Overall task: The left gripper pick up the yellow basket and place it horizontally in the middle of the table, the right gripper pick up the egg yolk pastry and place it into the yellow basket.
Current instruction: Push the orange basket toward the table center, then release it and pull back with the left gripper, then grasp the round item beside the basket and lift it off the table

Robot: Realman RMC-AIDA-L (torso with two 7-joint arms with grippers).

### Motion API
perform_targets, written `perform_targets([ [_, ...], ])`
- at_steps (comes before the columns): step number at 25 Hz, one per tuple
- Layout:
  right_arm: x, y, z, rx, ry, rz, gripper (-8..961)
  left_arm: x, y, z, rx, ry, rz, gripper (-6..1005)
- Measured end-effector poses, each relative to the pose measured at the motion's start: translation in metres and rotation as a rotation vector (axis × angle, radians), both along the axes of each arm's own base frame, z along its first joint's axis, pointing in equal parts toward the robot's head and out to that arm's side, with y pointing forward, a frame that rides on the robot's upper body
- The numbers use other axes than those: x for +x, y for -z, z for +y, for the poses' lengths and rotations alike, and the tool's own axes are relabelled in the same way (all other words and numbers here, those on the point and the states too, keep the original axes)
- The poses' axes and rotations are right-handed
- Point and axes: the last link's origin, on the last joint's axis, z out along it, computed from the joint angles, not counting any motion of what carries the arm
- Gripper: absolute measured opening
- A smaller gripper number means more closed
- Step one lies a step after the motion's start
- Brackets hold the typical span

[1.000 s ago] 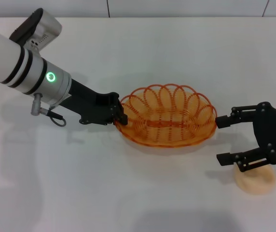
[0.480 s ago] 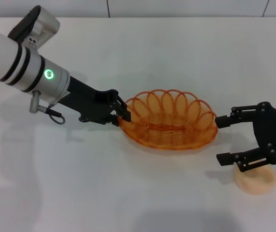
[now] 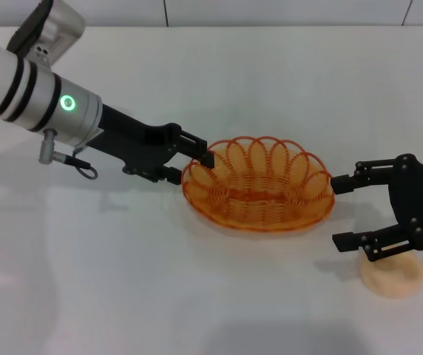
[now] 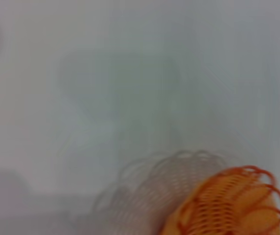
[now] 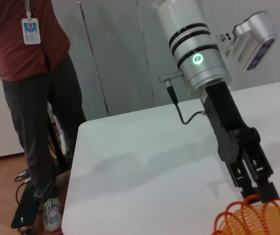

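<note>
The orange basket [image 3: 259,185] rests lengthwise on the white table [image 3: 197,296], about mid-table. My left gripper [image 3: 194,166] is at the basket's left rim with its fingers spread, one over the rim and one outside it, gripping nothing. The right wrist view shows the left gripper [image 5: 258,188] just above the basket's rim [image 5: 257,218]. The basket also shows in the left wrist view [image 4: 233,205]. My right gripper [image 3: 334,211] is open and empty, just right of the basket. The egg yolk pastry [image 3: 391,275] lies on the table below and right of its lower finger.
A person [image 5: 32,88] in a red shirt stands to the left of the table in the right wrist view. A wall runs behind the table [image 3: 271,11].
My left gripper held the basket's left rim, shifted it slightly right and has now opened and let go. The right gripper and the pastry have not moved.
</note>
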Motion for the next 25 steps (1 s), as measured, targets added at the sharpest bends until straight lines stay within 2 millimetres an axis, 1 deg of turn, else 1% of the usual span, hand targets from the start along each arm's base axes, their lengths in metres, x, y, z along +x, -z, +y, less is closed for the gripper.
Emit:
perform_targets([
  [1, 0.000, 0.000, 0.000, 0.000, 0.000, 0.000, 825, 0.002, -0.002, 0.001, 0.003, 0.016, -0.011, 605],
  [3, 0.000, 0.000, 0.000, 0.001, 0.001, 0.000, 825, 0.006, -0.006, 0.003, 0.016, 0.053, -0.029, 720],
  [5, 0.000, 0.000, 0.000, 0.003, 0.003, 0.000, 825, 0.009, -0.017, 0.007, 0.068, 0.125, -0.055, 834],
  [7, 0.001, 0.000, 0.000, 0.008, 0.006, 0.001, 825, 0.011, -0.024, 0.010, 0.110, 0.178, -0.073, 844],
  [8, 0.001, 0.000, 0.000, 0.011, 0.010, 0.003, 825, 0.011, -0.024, 0.010, 0.110, 0.178, -0.073, 849],
  [9, 0.002, -0.001, 0.001, 0.015, 0.013, 0.005, 825, 0.010, -0.032, 0.013, 0.161, 0.245, -0.074, 854],
  [12, 0.004, -0.001, 0.002, 0.026, 0.027, 0.008, 825, 0.007, -0.035, 0.014, 0.191, 0.293, -0.066, 869],
  [16, 0.009, 0.000, 0.003, 0.048, 0.056, 0.002, 825, 0.003, -0.038, 0.016, 0.234, 0.430, -0.052, 889],
  [19, 0.014, -0.001, 0.004, 0.059, 0.093, -0.016, 825, 0.003, -0.041, 0.016, 0.245, 0.565, -0.035, 891],
  [20, 0.017, -0.001, 0.004, 0.060, 0.115, -0.031, 825, 0.003, -0.044, 0.016, 0.239, 0.642, -0.022, 890],
  [21, 0.017, -0.001, 0.004, 0.060, 0.115, -0.031, 825, 0.003, -0.044, 0.016, 0.239, 0.642, -0.022, 889],
  [25, 0.024, -0.001, 0.003, 0.048, 0.167, -0.080, 825, 0.007, -0.049, 0.013, 0.213, 0.776, -0.001, 886],
])
